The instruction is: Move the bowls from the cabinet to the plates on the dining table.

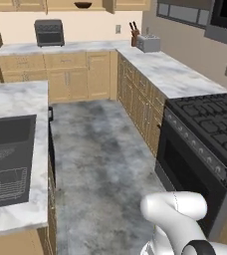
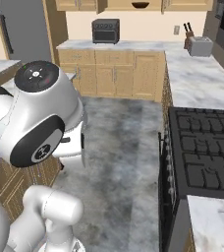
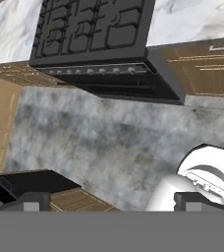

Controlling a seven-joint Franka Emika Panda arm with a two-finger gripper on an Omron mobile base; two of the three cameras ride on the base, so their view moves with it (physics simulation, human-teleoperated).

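A dark brown wooden bowl [image 1: 82, 5] [image 2: 140, 5] rests on the open shelf of the light tan wall cabinet [image 1: 130, 5] [image 2: 187, 5], high on the far wall. My gripper [image 3: 111, 204] is far from it, pointing down at the grey floor beside the stove. It is open, its fingertips [image 3: 33, 202] wide apart with nothing between them. The dining table [image 1: 16, 99], a marble-topped island, runs along the left; the part in view carries a dark sink. The plates are out of view.
A black stove [image 1: 210, 124] [image 2: 207, 147] [image 3: 94, 34] stands at the right. On the far counter sit a toaster oven [image 1: 49, 32] [image 2: 105, 30], a knife block [image 1: 134, 35] and a toaster [image 1: 148, 43]. An aisle of grey floor [image 1: 100, 159] runs between island and stove.
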